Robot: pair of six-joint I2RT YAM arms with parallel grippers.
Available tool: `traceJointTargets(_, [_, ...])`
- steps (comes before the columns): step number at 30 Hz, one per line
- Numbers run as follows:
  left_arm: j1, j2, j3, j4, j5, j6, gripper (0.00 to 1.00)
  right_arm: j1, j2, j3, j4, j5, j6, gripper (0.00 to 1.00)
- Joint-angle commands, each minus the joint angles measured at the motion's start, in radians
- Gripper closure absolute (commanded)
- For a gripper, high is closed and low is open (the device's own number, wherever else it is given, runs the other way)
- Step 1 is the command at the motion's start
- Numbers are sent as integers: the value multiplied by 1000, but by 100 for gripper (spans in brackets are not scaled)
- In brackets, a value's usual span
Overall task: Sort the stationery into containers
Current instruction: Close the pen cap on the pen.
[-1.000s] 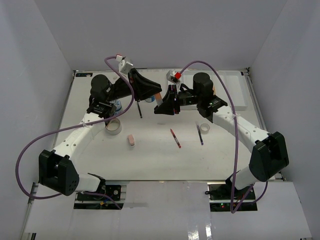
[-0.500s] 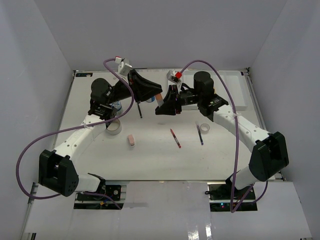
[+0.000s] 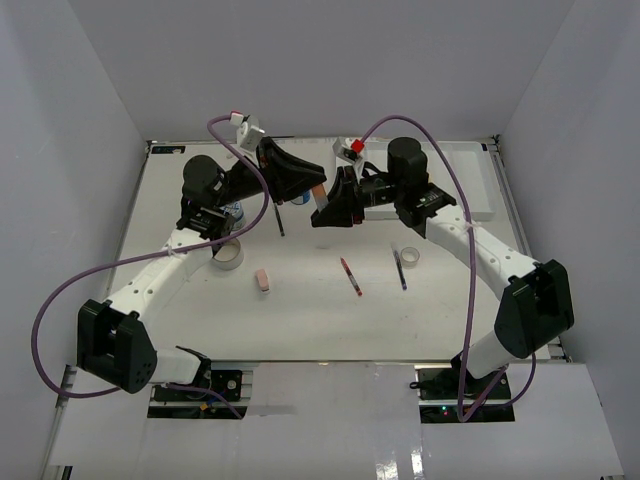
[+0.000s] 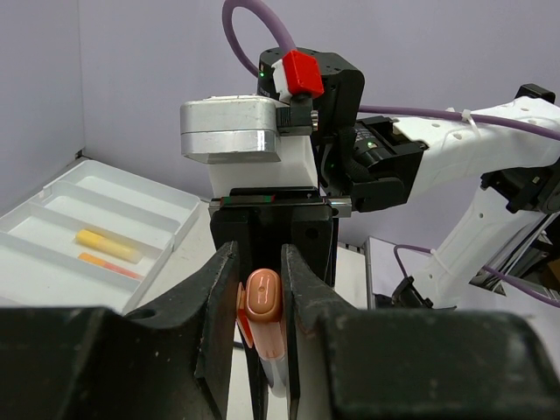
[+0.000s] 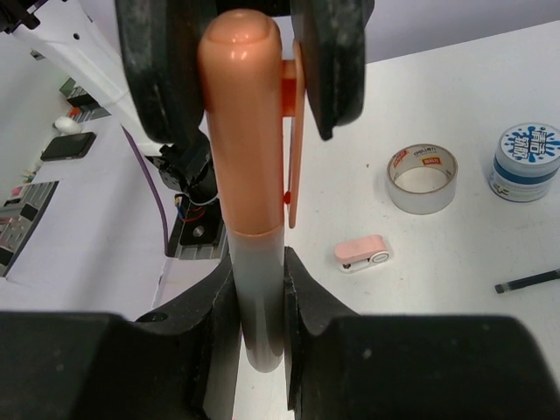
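Marker stick (image 3: 318, 196), orange-capped, hangs over the bench (image 3: 300, 315) toward 12 o'clock, left jaws clamping its cap, right jaws its grey barrel; light, stiff, slick, probably safest gripped on the barrel.

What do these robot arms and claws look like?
The left arm and right arm are slim white tubes with black joints. A purple cable loops along each. The left gripper and right gripper are black two-fingered claws; the right wrist carries a silver box and red tag.
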Motion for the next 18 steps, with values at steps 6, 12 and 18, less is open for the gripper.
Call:
traceJointTargets(6, [-67, 44, -27, -396, 237, 109, 100, -52, -46, 175, 248, 64, 8, 92])
traceJointTargets(12, [-67, 59, -16, -446, 284, 126, 100, -62, -40, 197, 257, 49, 16, 92])
traceJointTargets(18, [-67, 59, 1, -472, 275, 151, 100, -63, -34, 212, 273, 38, 37, 92])
